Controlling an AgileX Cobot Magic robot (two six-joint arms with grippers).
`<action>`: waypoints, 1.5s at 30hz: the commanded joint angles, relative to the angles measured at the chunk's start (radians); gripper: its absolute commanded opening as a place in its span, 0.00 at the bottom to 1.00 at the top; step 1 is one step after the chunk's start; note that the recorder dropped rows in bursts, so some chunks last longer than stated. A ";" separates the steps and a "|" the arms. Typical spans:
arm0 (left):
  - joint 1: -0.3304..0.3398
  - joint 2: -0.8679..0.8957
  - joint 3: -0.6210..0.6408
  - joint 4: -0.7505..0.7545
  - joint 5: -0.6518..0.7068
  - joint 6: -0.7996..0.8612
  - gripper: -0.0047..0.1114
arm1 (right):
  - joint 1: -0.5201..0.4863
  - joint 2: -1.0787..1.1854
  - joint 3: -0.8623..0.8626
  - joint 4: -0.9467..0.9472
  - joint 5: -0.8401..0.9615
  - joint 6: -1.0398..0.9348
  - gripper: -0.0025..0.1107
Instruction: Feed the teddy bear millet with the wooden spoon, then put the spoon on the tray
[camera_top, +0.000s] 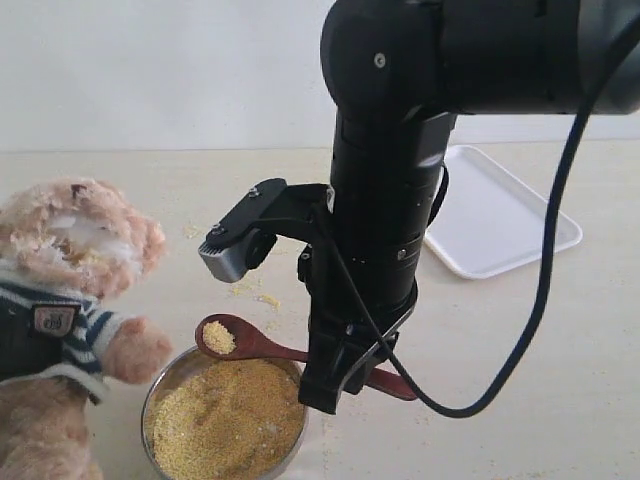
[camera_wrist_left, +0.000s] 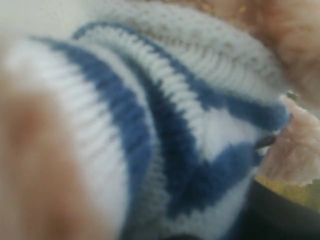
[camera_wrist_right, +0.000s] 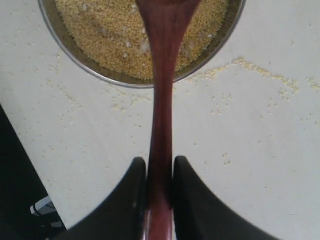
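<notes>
the right gripper (camera_top: 335, 385) is clamped on the slim handle of the small, glossy, reddish-brown wooden spoon (camera_top: 262, 346), its two dark fingers (camera_wrist_right: 135, 200) pressing the handle from either side, near its end. the landmark here is the round steel bowl (camera_top: 150, 410), filled nearly to the brim with fine golden-yellow millet (camera_top: 225, 420). the spoon lies roughly level just above this bowl's rim. its oval end carries a small heap of the same grain and hangs over the edge of the bowl nearest the fluffy tan-pink teddy bear (camera_top: 70, 270) in a navy-and-white striped shirt. the bear sits just beside the bowl, one paw near the rim, with yellow specks on its white muzzle. loose grains lie scattered on the pale tabletop (camera_top: 520, 350) around the bowl. the flat white rectangular tray (camera_top: 500, 220) lies well apart from the bowl, beyond the black arm. the left gripper is out of sight, but it is closed on the bear's shirt; its wrist view is filled with blurred striped shirt.
</notes>
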 joint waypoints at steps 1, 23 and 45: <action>0.000 -0.009 -0.016 0.044 0.138 -0.042 0.08 | -0.008 -0.018 -0.001 -0.011 0.005 0.020 0.02; 0.000 0.244 -0.272 0.200 0.283 -0.201 0.08 | -0.008 -0.061 -0.001 -0.119 0.005 0.124 0.02; 0.000 0.419 -0.280 -0.307 0.482 0.160 0.08 | -0.008 -0.016 -0.364 -0.173 0.005 0.121 0.02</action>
